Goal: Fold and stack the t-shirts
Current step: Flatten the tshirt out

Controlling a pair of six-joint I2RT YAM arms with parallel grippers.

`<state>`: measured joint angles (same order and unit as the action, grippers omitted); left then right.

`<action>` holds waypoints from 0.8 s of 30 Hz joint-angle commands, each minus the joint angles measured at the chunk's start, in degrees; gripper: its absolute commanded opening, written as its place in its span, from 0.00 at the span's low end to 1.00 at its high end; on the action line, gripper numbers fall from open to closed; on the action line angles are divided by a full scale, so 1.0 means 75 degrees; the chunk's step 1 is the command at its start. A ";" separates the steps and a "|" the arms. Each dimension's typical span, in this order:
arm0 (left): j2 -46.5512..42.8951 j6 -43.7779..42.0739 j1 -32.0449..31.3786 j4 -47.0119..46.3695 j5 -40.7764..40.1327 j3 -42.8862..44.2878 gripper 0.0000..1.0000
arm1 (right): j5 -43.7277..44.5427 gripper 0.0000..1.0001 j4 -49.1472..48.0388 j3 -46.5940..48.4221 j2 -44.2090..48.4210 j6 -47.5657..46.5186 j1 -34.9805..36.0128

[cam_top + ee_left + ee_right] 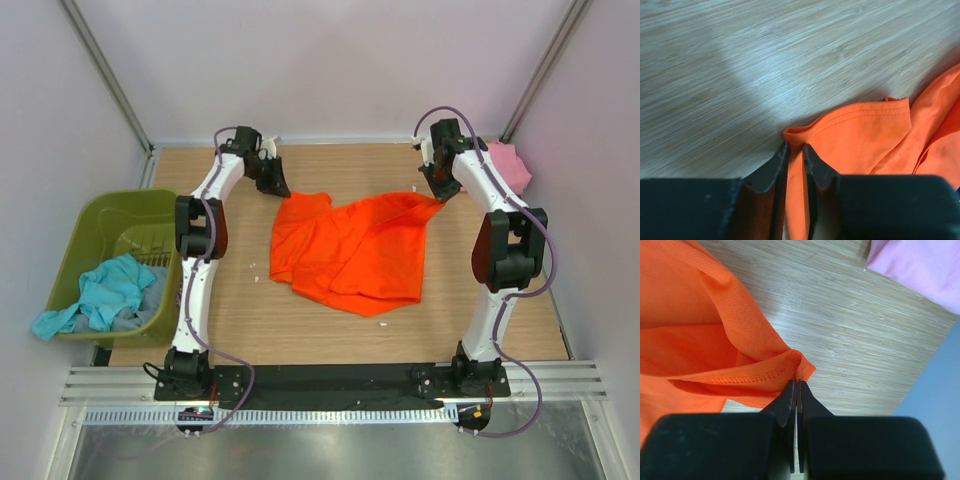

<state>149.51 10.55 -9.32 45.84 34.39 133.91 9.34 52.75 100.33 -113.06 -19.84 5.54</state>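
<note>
The left claw is almost shut. A fold of the orange shirt sits in the thin gap between its two fingers, so it looks like it is pinching the cloth. The right claw is shut tight on another corner of the same shirt, right at the stitched edge.

From the two claws the shirt spreads out toward the robot's side of the wooden surface. It lies in a rumpled heap in the middle, between the two arms. The held edge runs left to right along the far side, one end in each claw. The right end looks pulled out straighter than the left end.

I think the next move is for the right claw to open and let go of its corner.

The pink shirt lies just past the right claw. The teal shirt sits in the green tub, well off to the left.
</note>
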 commanded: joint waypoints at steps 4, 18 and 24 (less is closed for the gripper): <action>0.0104 -0.0035 -0.0046 -0.0112 -0.0097 -0.0135 0.04 | 0.0184 0.01 -0.0155 -0.0042 0.0437 -0.0121 0.0035; -0.1254 -0.0035 0.0317 0.0039 -0.0460 -0.1283 0.00 | 0.0488 0.01 -0.0436 -0.0394 0.0250 -0.0226 -0.0024; -0.1805 -0.0234 0.0446 0.0204 -0.0776 -0.1811 0.00 | 0.1342 0.23 -0.0798 -0.0031 -0.0171 -0.0144 -0.0082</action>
<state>141.86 10.39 -6.76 46.26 30.98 121.34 14.11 49.95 97.54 -113.30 -20.75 5.32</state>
